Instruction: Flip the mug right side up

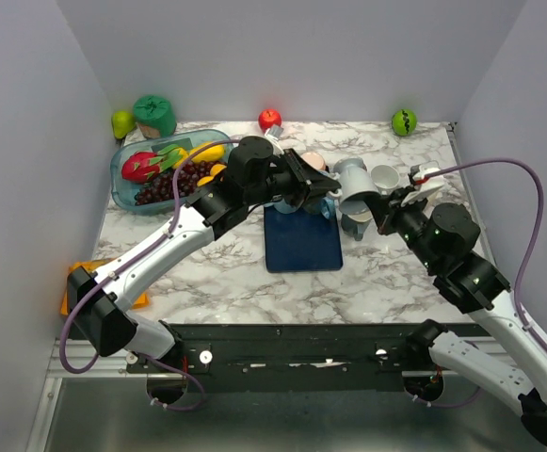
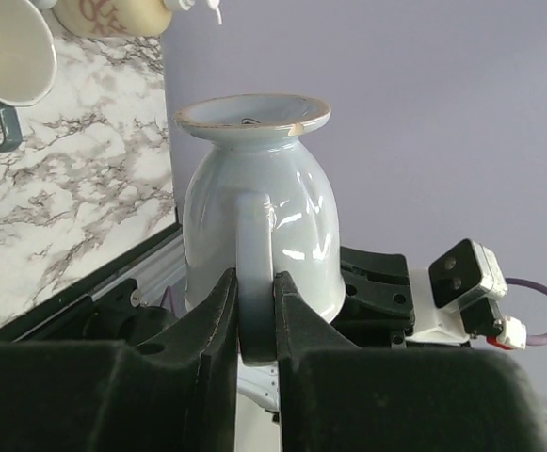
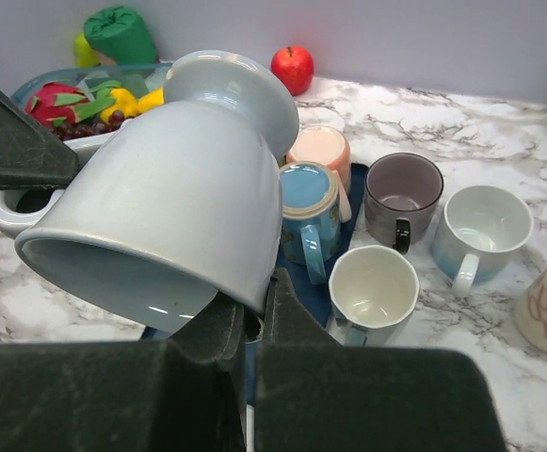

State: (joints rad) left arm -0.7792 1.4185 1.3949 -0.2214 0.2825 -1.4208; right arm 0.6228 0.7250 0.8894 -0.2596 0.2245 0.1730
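The pale blue mug hangs tilted above the surface. The left end effector is pinched tight on its handle, and the right end effector is clamped on its rim.

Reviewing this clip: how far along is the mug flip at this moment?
Done: the pale blue mug looks lifted off the table. In hand: the left fingers clamp its handle, the right fingers pinch its rim; it's tilted, mouth facing sideways and down. Left: rotate until the mouth faces up, set it down, release.
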